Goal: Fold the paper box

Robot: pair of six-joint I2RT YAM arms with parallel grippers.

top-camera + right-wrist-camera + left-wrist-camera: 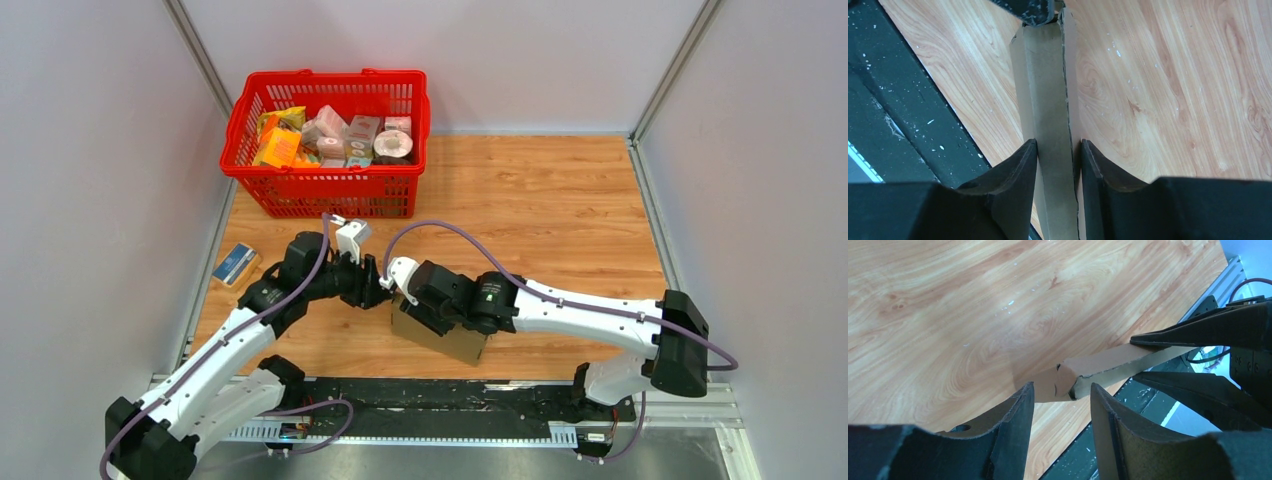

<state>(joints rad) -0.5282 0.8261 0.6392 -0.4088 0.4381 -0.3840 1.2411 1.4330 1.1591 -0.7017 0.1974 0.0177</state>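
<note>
Hiding most of the paper box (pixel 447 338), the right claw pinches its folded edge.

plain brown corrugated cardboard paper box (pixel 1048 125): matt, rough torn edges
light wood-grain table top (pixel 948 315): smooth, faint sheen
red plastic lattice basket (pixel 330 190): glossy

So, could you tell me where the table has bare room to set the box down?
The widest bare wood lies right of the red basket, beyond the paper box. It is crowded mid-table, where the left gripper and the right gripper meet over the box.
</note>
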